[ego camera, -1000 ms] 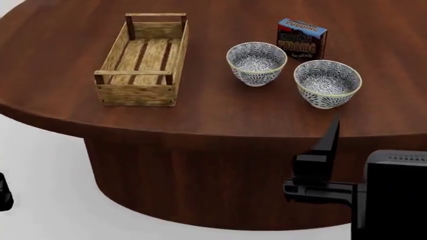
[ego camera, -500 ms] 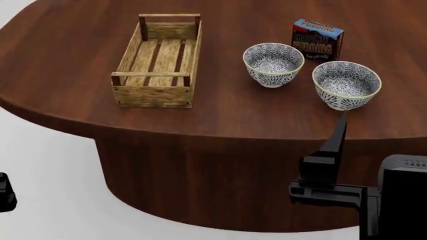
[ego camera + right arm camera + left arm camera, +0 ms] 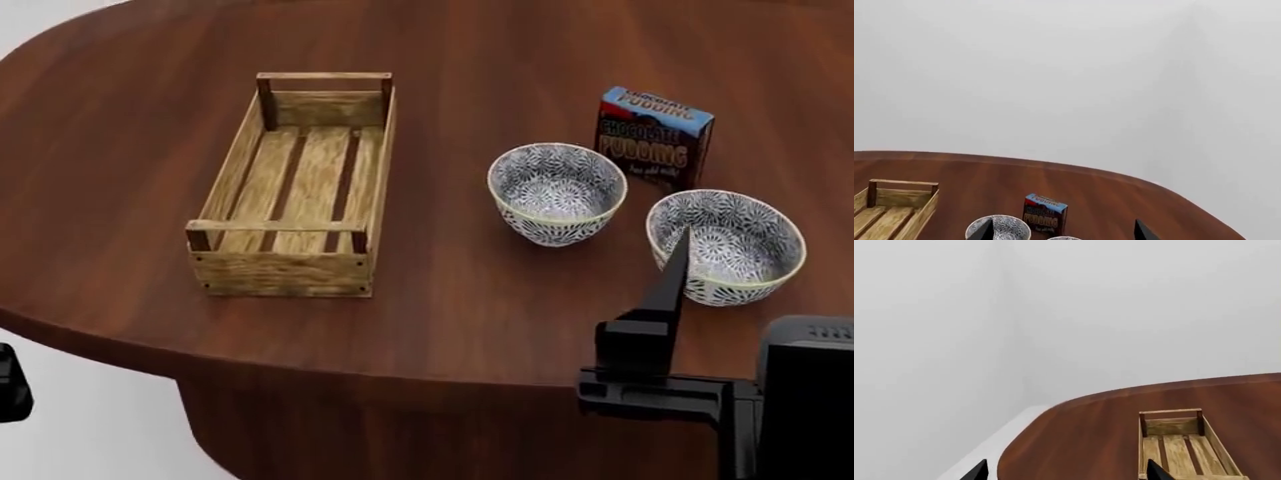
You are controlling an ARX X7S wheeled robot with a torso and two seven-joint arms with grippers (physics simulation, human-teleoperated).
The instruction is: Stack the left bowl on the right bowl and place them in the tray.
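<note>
The light-wood tray stands empty on the left of the brown table. The left bowl and the right bowl, both blue-and-white patterned, stand upright and apart to its right. My right gripper is open and empty at the table's front edge, its finger overlapping the right bowl's near rim in the head view. In the right wrist view its tips frame the right bowl. My left gripper is open and empty, off the table's left end, facing the tray.
A blue chocolate pudding box stands upright just behind the two bowls; it also shows in the right wrist view. The table's rounded front edge runs close below the bowls. A bit of my left arm shows at the left edge.
The head view has shifted, so the table and its things now show larger and lower. The right gripper's finger now overlaps the right bowl. Nothing on the table has moved.
</note>
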